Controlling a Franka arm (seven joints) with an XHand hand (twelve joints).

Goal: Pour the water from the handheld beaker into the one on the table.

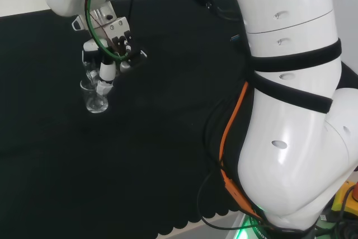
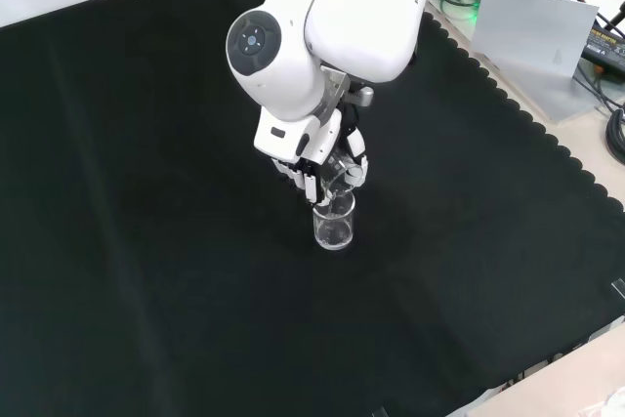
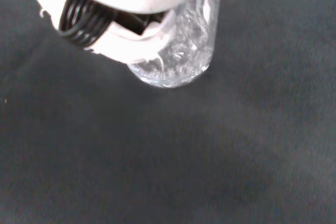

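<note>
Your fingers (image 2: 344, 165) are curled round the handheld beaker (image 2: 338, 183) — it hangs tipped right over the table beaker (image 2: 333, 226), which stands upright on the black cloth (image 2: 146, 241) directly beneath the hand (image 1: 109, 65). That is what the pour turns on: lip above open mouth, just apart — I'd judge you're mid-pour.

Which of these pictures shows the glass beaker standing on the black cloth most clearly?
The front view: the beaker on the cloth stands whole and upright under the hand. The head view shows it smaller, its top partly behind the hand. The wrist view shows it blurred, partly covered.
</note>
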